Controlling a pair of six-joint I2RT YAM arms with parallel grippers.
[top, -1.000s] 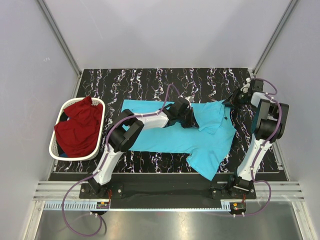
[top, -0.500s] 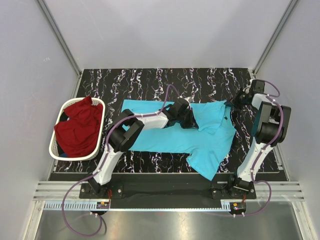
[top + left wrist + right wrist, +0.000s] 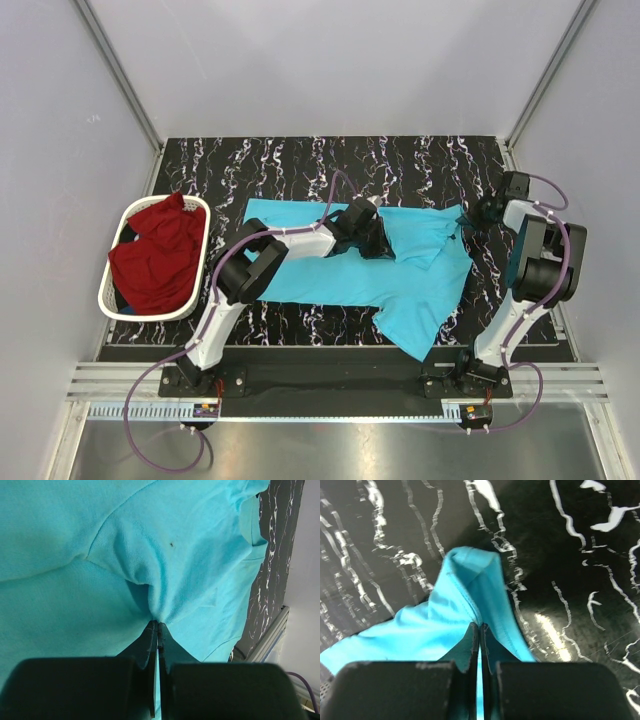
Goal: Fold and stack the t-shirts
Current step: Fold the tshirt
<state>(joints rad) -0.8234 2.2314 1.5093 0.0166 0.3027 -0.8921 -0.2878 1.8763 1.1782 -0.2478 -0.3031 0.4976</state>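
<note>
L gripper [image 3: 158, 624]: the jaws are seen pressed together, w/ a pinch of the turquoise t-shirt [image 3: 75, 605] clamped betw. the tips. The cloth is drawn into a puckered ridge just past them. In the top view this pinch is placed near the ctr of the table [image 3: 300, 165], beside the shirt's collar flap.

R gripper [image 3: 479, 626]: the jaws are likewise seen closed, w/ an edge of the same shirt nipped betw. them. A folded peak of cloth is pushed up beyond the tips over the black marbled table top. In the top view this grip is found close to the table's right edge, in its far half.

The turquoise shirt is spread mostly flat across the table's middle. Wrinkles are seen near the collar, and one part is stretched toward the table's near edge.

The dark red t-shirt [image 3: 155, 255] is bunched up inside the white basket [image 3: 104, 290], which is set at the table's left edge, apart from the turquoise shirt.
</note>
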